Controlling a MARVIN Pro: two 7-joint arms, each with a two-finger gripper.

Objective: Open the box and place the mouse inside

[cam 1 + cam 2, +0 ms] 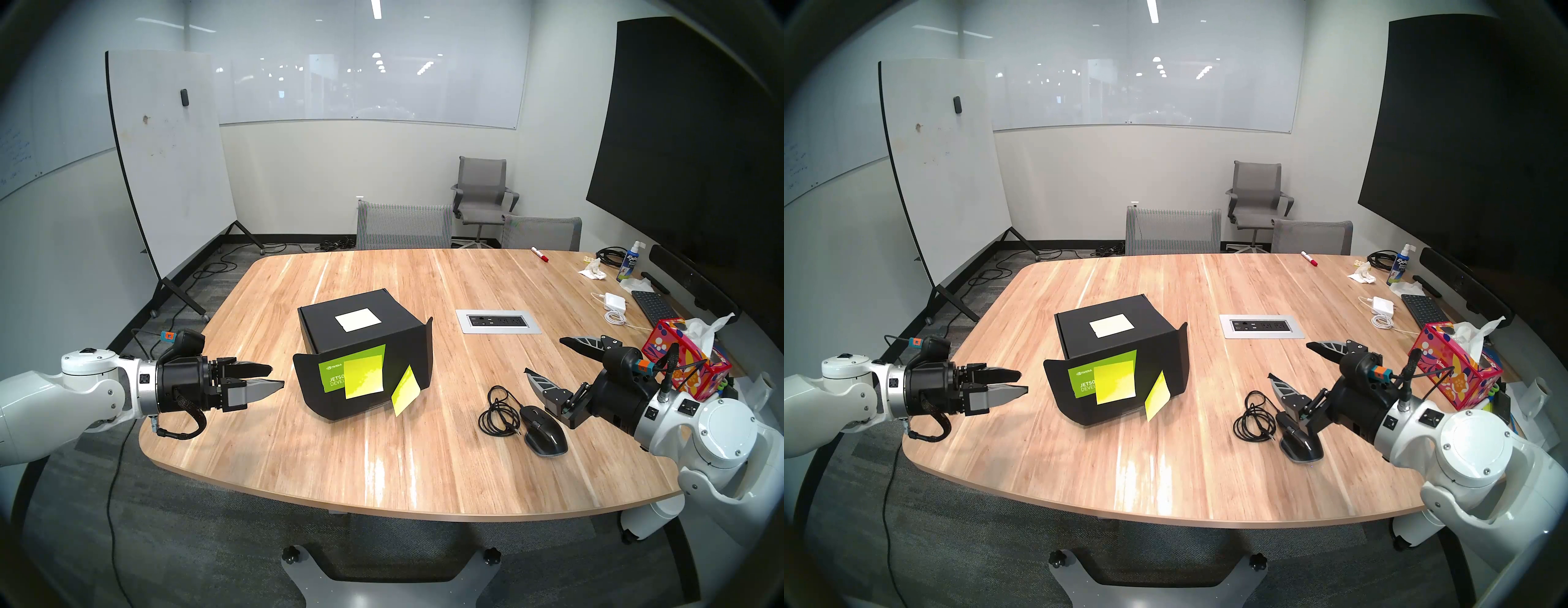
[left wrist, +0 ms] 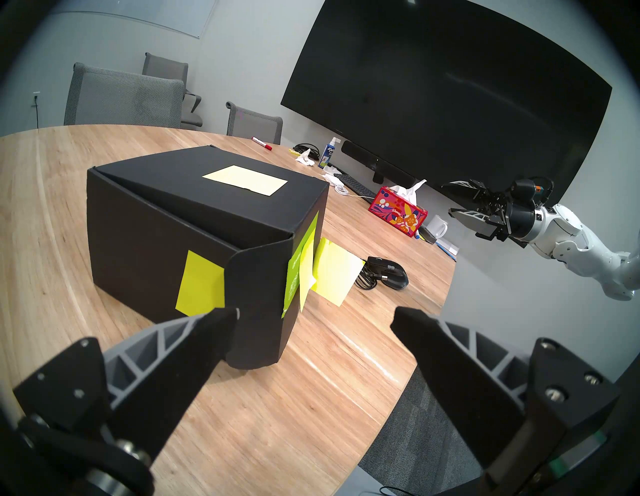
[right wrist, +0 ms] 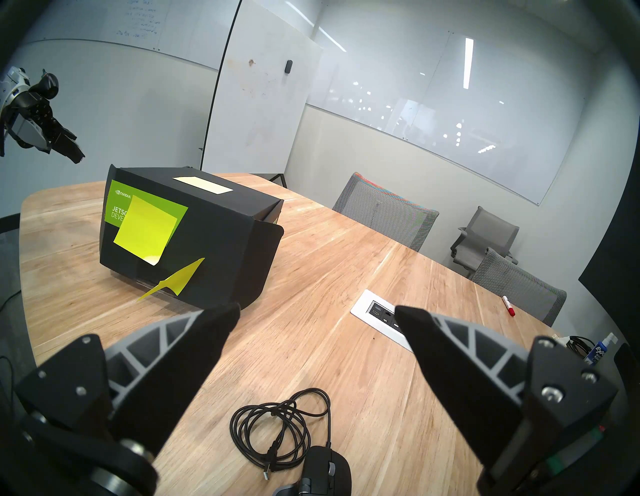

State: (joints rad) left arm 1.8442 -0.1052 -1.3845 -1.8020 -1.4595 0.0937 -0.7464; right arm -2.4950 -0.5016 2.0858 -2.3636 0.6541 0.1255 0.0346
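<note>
The black box [image 1: 348, 335] stands at the middle of the wooden table [image 1: 382, 471], its flap lid folded down over the front face. A green label and yellow sticky notes [image 1: 364, 375] are on that flap. My left gripper [image 1: 275, 377] hovers open just left of the box [image 2: 166, 235], touching nothing. The black mouse [image 1: 545, 431] lies near the right front edge with its coiled cable [image 1: 500, 409] beside it. Above and just behind the mouse [image 3: 322, 474], my right gripper [image 1: 544, 355] hangs wide open and empty.
A red floral tissue box [image 1: 683, 365] sits behind my right wrist. A power outlet panel [image 1: 498, 321] is set into the table right of the box. A white adapter [image 1: 613, 302], keyboard [image 1: 653, 305], spray bottle [image 1: 630, 263] and red marker [image 1: 539, 254] lie far right.
</note>
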